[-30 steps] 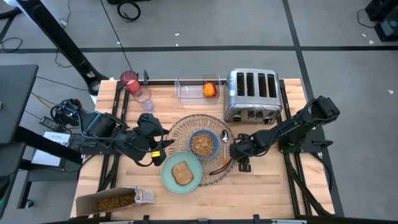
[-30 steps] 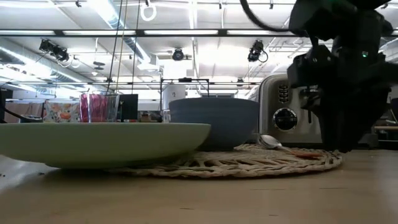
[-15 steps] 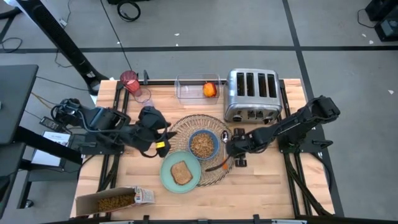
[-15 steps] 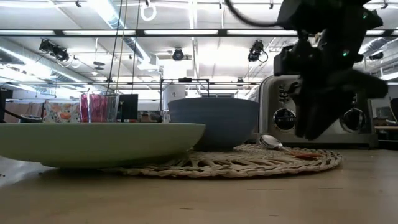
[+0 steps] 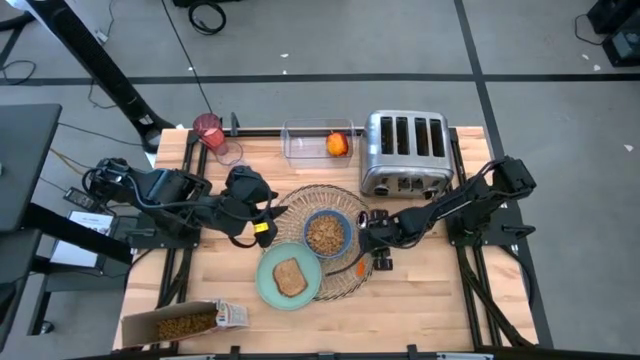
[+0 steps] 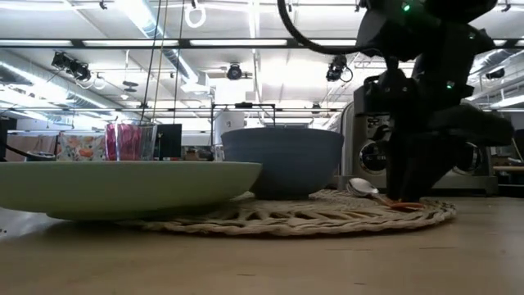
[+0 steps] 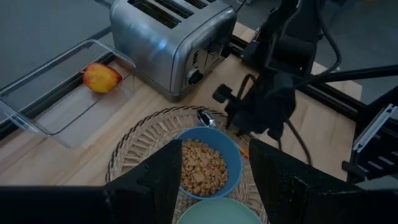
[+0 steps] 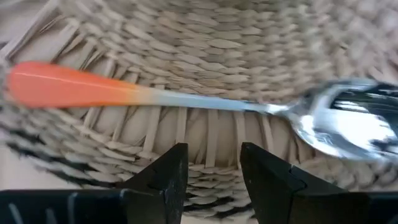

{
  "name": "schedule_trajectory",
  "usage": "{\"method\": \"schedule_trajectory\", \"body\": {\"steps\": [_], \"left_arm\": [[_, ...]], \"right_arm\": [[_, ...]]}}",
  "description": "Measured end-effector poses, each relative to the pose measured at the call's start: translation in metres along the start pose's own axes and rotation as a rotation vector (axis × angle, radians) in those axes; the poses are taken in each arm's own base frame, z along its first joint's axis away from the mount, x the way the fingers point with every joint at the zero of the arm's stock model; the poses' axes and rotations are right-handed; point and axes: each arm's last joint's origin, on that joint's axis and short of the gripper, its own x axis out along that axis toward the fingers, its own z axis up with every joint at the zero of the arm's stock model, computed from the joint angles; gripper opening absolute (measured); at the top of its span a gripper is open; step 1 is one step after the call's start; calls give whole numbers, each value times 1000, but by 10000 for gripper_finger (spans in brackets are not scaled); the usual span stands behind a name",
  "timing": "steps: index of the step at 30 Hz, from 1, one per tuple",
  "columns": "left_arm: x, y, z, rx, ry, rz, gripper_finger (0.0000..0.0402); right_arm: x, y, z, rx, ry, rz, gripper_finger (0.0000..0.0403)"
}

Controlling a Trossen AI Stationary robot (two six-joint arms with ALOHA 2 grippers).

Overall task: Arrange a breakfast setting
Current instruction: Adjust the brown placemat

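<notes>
The round wicker placemat (image 5: 300, 205) lies mid-table. On it stand the blue bowl (image 5: 326, 233), holding cereal, and the pale green plate (image 5: 290, 277), holding toast; the plate overhangs the mat's near edge. The orange-handled spoon (image 8: 205, 99) lies flat on the mat's right part. My right gripper (image 5: 368, 238) is open just above the spoon's shaft, its fingers (image 8: 165, 180) spaced along it, touching nothing that shows. My left gripper (image 5: 275, 218) is open and empty at the mat's left edge. The dark red cup (image 5: 208, 128) stands far left. The orange-red fruit (image 5: 338, 144) lies in a clear tray.
The silver toaster (image 5: 405, 150) stands at the far right, close behind the mat. The clear tray (image 5: 315, 142) sits beside it at the far edge. A clear glass (image 5: 232, 155) stands by the cup. The cereal box (image 5: 185, 322) lies at the near left corner.
My right gripper has gone toward the table's left, from the mat's right edge to above the spoon, staying low. My left gripper has gone toward the far edge and the right, up to the mat's left edge.
</notes>
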Motion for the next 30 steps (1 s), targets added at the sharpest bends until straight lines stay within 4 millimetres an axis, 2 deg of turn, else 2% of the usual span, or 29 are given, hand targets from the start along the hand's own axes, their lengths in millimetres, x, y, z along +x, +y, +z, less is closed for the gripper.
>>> {"method": "schedule_trajectory", "body": {"steps": [12, 17, 20, 24, 30], "left_arm": [[0, 0, 0, 17, 0, 0, 192], [0, 0, 0, 17, 0, 0, 192], [0, 0, 0, 19, 1, 1, 192], [0, 0, 0, 20, 1, 1, 192], [0, 0, 0, 21, 2, 1, 192]], "right_arm": [[-6, 48, -8, 22, -22, 154, 158], [-22, 69, -4, 0, 1, 195, 158], [-38, 74, 3, -17, 46, 176, 158], [-54, 62, 15, -37, 34, 84, 158], [-44, 16, 25, -87, -7, -167, 158]]}}
